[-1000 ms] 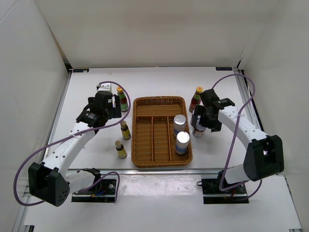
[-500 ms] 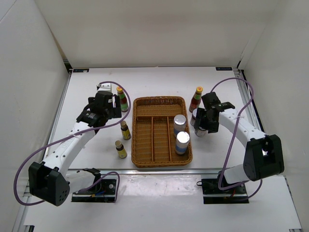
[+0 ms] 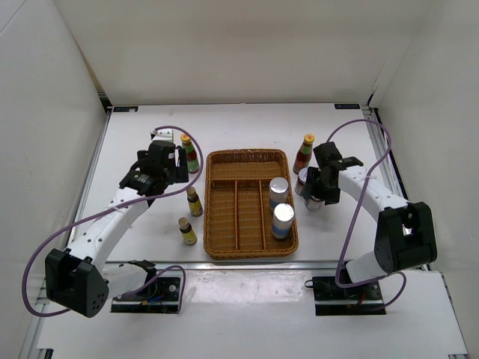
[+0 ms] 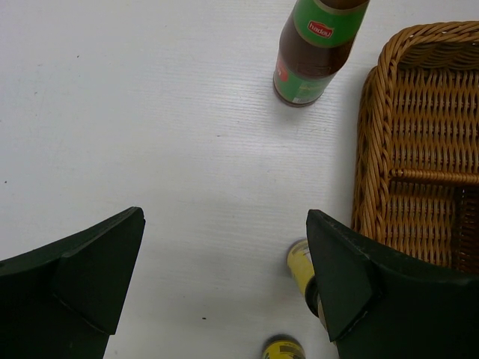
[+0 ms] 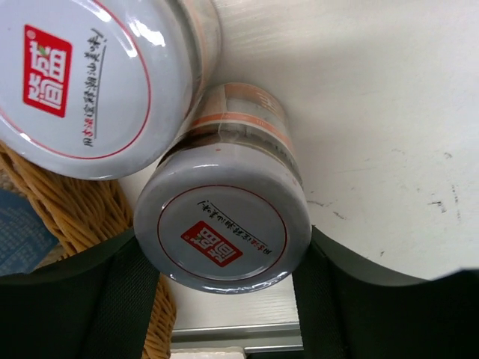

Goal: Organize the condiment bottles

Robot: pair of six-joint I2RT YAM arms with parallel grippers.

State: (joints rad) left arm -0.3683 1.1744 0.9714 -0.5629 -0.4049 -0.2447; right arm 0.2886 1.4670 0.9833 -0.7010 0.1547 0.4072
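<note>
My right gripper [image 5: 224, 238] is shut on a silver-lidded jar [image 5: 222, 226] that stands on the table just right of the wicker tray [image 3: 221, 206]. One finger presses each side of its lid. A second jar [image 5: 97, 75] touches it. Two more jars [image 3: 278, 189] [image 3: 283, 218] stand in the tray's right compartment. A red sauce bottle [image 3: 304, 152] is behind my right gripper [image 3: 315, 187]. My left gripper [image 4: 224, 221] hangs open over bare table, with another red sauce bottle [image 4: 314, 52] ahead of it. Two small brown bottles [image 3: 194, 200] [image 3: 186, 230] stand left of the tray.
The wicker tray's left rim [image 4: 374, 149] lies close to my left gripper's right finger. White walls enclose the table on three sides. One small brown bottle [image 4: 301, 269] is partly hidden behind that finger.
My right gripper has shifted slightly over the jar and closed on its lid. The left arm and the other bottles have not moved.
</note>
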